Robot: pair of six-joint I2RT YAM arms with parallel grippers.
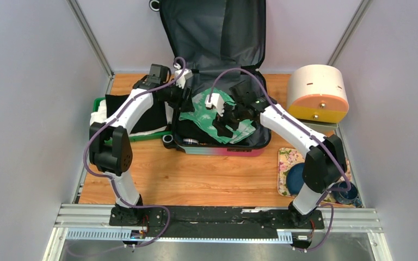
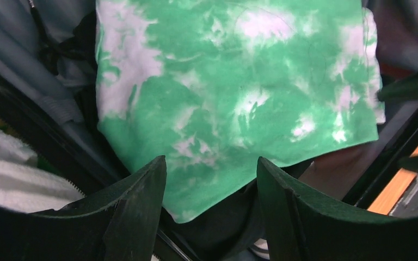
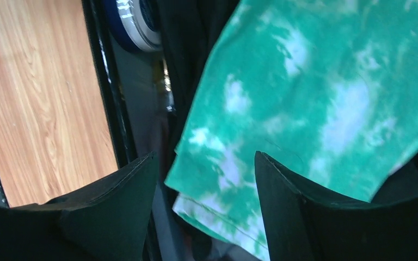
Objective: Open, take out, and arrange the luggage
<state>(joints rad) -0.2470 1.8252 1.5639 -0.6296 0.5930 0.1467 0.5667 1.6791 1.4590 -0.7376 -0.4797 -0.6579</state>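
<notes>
Wooden table (image 1: 196,179) bearing open pink-teal hard suitcase (image 1: 217,150); left pincer (image 2: 212,163), right pincer (image 3: 204,157) gaping wide, gripping nothing; green-white tie-dye cloth (image 2: 239,92) lying between fingers: pinch edge only.

No legible text or labels.

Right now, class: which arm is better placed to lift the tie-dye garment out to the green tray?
Probably left. The left gripper is open astride a corner of the tie-dye garment, and the green tray lies beside that arm. The right gripper, also open, is across the luggage from it.
</notes>
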